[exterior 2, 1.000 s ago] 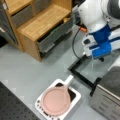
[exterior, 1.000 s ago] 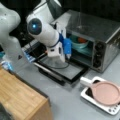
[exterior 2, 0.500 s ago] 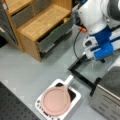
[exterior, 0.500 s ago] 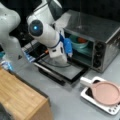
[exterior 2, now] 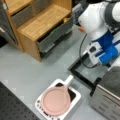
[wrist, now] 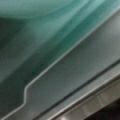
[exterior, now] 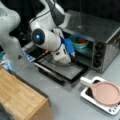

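Note:
A silver toaster oven (exterior: 100, 32) stands with its glass door (exterior: 62, 68) folded down flat. Inside sits a teal bowl (exterior: 80, 43) holding something orange. My gripper (exterior: 72, 53), with a blue block on its body, reaches into the oven mouth just in front of and below the bowl. In a front view the fingers (exterior 2: 110, 53) hang over the open door (exterior 2: 87, 75), beside the oven's corner (exterior 2: 110, 100). The wrist view is filled by the teal bowl (wrist: 45, 32), very close, above a grey metal ledge (wrist: 82, 75). The fingertips themselves are hidden.
A pink round pan (exterior: 106, 92) with a white handle rests on a white hot plate in front of the oven, and the pan (exterior 2: 56, 101) shows in both front views. A wooden shelf unit (exterior 2: 40, 22) with grey drawers stands to the side. Its wooden top (exterior: 20, 100) lies near.
The gripper has moved a little further toward the oven opening. The pan, the hot plate and the oven door have stayed where they were.

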Controlling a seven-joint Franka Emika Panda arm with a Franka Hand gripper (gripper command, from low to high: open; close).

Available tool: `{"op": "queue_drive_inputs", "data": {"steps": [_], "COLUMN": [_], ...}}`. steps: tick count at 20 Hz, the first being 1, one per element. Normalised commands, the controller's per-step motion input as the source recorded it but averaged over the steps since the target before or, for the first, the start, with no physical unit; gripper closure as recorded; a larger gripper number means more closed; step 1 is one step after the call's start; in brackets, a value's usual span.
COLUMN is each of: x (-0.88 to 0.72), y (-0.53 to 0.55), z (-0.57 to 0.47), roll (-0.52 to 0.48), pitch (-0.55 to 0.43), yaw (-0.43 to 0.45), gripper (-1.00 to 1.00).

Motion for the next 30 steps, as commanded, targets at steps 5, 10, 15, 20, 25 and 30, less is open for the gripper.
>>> {"op": "queue_drive_inputs", "data": {"steps": [5, 10, 15, 20, 25, 30], "x": [0.11, 0.11, 0.08, 0.09, 0.11, 0.09], "y": [0.02, -0.02, 0.07, 0.18, 0.17, 0.14], "z": [-0.08, -0.06, -0.08, -0.05, -0.03, 0.02], "roll": [0.312, 0.237, 0.171, 0.108, 0.021, -0.015], "pitch": [0.032, 0.02, 0.027, 0.032, -0.02, -0.036], "yaw": [0.082, 0.037, -0.054, -0.138, -0.131, -0.133], "gripper": [-1.0, -1.0, -1.0, -1.0, -1.0, -1.0]}}
